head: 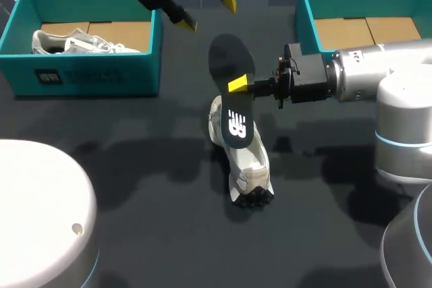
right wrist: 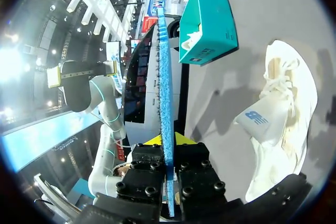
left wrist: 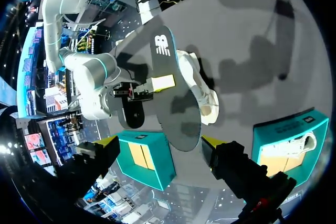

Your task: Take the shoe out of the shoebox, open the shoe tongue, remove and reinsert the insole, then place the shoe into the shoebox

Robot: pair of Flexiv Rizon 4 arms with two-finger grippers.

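"So, where is the flat black insole (head: pixel 231 92) with the white logo?"

"Gripped in the right hand (head: pixel 237 85). Its yellow-tipped fingers pinch it near the middle, one on each face, and in the right wrist view it stands edge-on straight ahead of them."

"And the white lace-up shoe (head: pixel 246 166)?"

"It lies on the dark tabletop (head: pixel 135 187) under the insole's logo end, beside the right hand and outside both boxes. Whether insole and shoe touch, I cannot tell."

"The left hand (head: pixel 209 10)?"

"Its fingers are spread, holding nothing, above the tabletop just past the insole's far end."

"The boxes?"

"The teal cardboard shoebox (head: pixel 81 72) at the left holds another white shoe (head: pixel 74 42). A second teal shoebox (head: pixel 305 15) sits beyond the right arm."
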